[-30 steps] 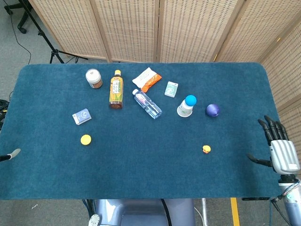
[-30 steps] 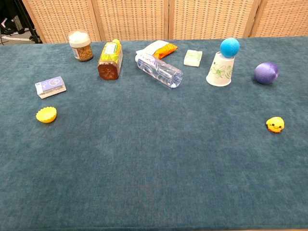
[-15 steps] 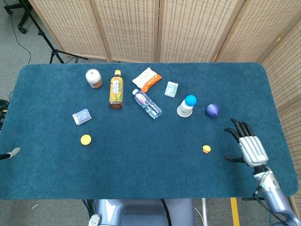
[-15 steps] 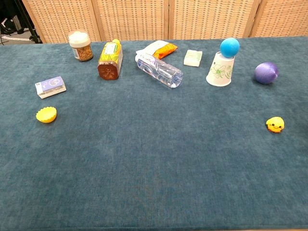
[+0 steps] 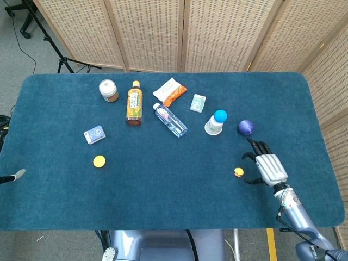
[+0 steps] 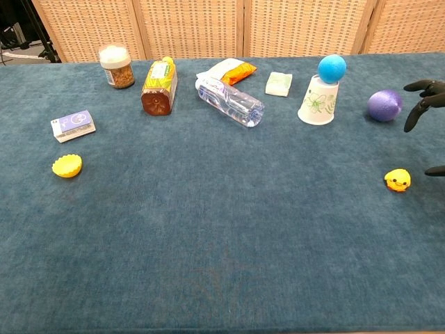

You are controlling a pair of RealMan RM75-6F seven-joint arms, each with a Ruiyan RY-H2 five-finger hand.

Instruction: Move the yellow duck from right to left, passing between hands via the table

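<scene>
The yellow duck [image 5: 238, 172] sits on the blue tabletop [image 5: 163, 196] toward its right edge, nearer the front than the back; nothing touches it. The right hand [image 5: 265, 166] hovers just beside it on the right-edge side, fingers [image 5: 255, 148] spread apart and empty, thumb reaching low toward the toy; in the chest view only its dark fingertips [image 6: 417, 104] show at the right border, above and beside the duck [image 6: 397, 180]. Of the left hand only a pale tip [image 5: 15, 176] shows at the tabletop's left edge — whether its fingers are apart or together I cannot tell.

The step in hand looks like the first one — the right hand's approach to pick up; the duck is not yet grasped. The next move calls for the hand to drop lower and close in from the right, fingers and thumb on either side of the small round toy, then a light pinch; the duck is small and likely to roll or skid if nudged off-centre. The purple ball [image 5: 246, 127] lies near, further toward the back edge, and the paper cup [image 5: 213, 126] with a blue ball [image 5: 220, 115] on top stands beside it; both are best kept clear of the fingers. After that the duck wants setting down mid-tabletop, within the left hand's reach.
</scene>
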